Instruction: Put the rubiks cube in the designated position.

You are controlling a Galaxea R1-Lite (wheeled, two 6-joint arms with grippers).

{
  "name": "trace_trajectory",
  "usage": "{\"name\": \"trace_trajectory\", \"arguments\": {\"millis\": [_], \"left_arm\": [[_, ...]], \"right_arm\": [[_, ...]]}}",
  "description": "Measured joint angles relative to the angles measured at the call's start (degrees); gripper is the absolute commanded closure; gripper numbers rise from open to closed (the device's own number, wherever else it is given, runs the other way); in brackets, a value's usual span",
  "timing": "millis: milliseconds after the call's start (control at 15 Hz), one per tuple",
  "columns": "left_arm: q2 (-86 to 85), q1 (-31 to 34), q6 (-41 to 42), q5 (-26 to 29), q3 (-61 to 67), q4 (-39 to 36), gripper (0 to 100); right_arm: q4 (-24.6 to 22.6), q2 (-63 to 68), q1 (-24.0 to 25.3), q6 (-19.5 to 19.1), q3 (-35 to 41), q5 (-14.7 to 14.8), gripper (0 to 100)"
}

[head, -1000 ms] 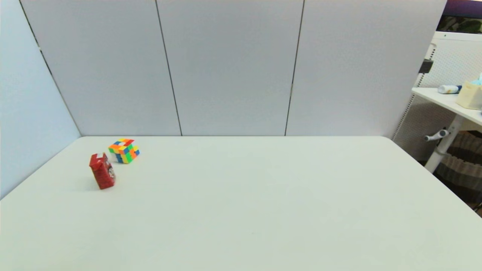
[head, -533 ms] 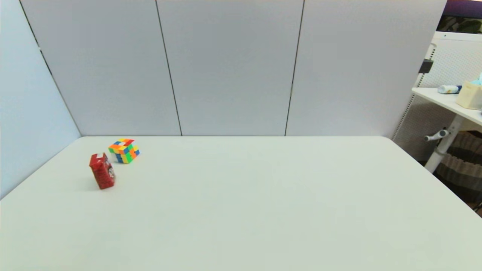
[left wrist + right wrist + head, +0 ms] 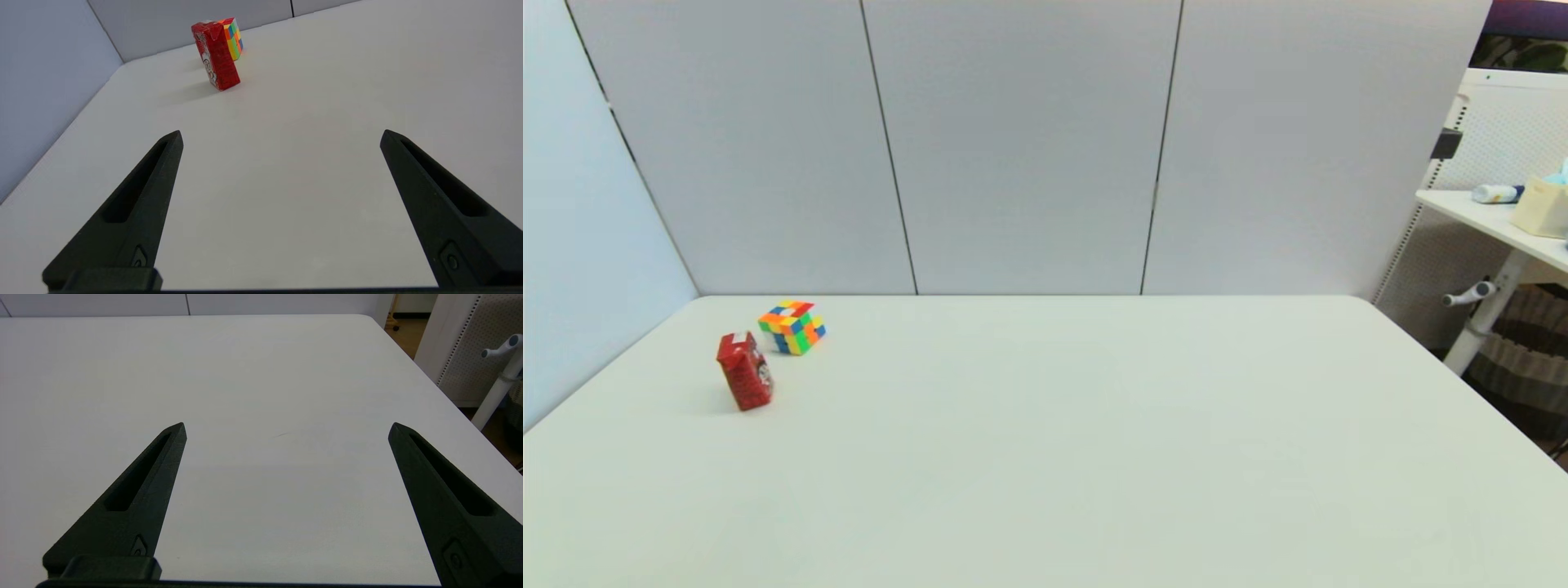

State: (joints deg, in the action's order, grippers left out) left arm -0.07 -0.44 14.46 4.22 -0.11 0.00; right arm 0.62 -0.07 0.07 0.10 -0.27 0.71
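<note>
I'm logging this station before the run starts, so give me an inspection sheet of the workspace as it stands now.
Surface: white table, bare over most of its area.
Job's things: rubiks cube at the far left, resting on the table, ungrasped.
Clutter: red carton standing just in front of the cube.
Grippers: left end effector open, low over the table, facing the carton; right end effector open over bare table.
Cables: nothing seen.
Surroundings: grey wall panels; side desk at right.

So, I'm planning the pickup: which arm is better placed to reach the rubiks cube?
Left. The rubiks cube sits far left beside the red carton; the open left end effector faces it, while the right end effector faces bare table.
</note>
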Motion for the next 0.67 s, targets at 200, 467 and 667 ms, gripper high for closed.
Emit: {"name": "trace_trajectory", "arguments": {"millis": [200,467,667], "left_arm": [[0.0,0.0,0.0,0.0,0.0,0.0,0],[0.0,0.0,0.0,0.0,0.0,0.0,0],[0.0,0.0,-1.3,-0.1,0.0,-0.2,0]], "right_arm": [[0.0,0.0,0.0,0.0,0.0,0.0,0],[0.0,0.0,0.0,0.0,0.0,0.0,0],[0.0,0.0,0.0,0.0,0.0,0.0,0]]}}
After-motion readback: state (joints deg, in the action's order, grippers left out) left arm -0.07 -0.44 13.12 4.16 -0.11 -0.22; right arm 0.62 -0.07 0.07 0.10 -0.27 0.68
